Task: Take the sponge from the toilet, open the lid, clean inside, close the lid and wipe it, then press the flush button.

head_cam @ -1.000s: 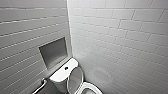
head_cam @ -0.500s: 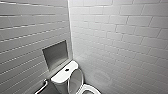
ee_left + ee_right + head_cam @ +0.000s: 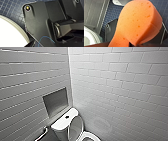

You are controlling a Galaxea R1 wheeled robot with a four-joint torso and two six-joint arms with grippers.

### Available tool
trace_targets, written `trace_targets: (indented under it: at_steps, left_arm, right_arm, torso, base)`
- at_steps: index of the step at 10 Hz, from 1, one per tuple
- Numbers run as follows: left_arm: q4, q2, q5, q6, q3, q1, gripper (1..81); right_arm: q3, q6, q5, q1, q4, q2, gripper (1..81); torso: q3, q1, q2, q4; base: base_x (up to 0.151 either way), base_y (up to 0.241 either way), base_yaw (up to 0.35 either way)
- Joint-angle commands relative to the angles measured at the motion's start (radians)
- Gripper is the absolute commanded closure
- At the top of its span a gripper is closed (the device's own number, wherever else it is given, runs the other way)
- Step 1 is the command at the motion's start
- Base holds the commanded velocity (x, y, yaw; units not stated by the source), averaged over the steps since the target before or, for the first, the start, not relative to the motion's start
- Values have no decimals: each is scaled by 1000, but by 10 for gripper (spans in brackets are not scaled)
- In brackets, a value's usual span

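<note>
Over blue floor tiles (image 3: pixel 112 13), gripped the orange sponge (image 3: pixel 139 23) tight with the right claw (image 3: pixel 134 44). Had the toilet lid (image 3: pixel 76 126) up.

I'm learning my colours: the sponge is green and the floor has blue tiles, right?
Not quite. The sponge is orange, not green; the right wrist view shows it. The floor does have blue tiles.

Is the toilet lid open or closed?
Open. The lid stands raised against the cistern, with its greyish inner face showing.
</note>
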Motion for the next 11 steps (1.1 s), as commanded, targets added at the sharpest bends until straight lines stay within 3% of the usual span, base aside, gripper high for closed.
trace_targets:
  at_steps: [1,3,11]
  left_arm:
    - [9,2,55,8,-3,-31,10]
    - [9,0,55,8,-3,-31,10]
    - [7,0,55,8,-3,-31,10]
  right_arm:
    - [0,-5,-39,32,-20,2,811]
    - [0,-5,-38,32,-20,2,811]
    - [-10,-3,-38,29,-20,4,811]
  torso:
    - [0,0,0,0]
    - [0,0,0,0]
    - [1,-2,0,0]
  base:
    - [0,0,0]
    - [0,0,0]
    - [72,0,0]
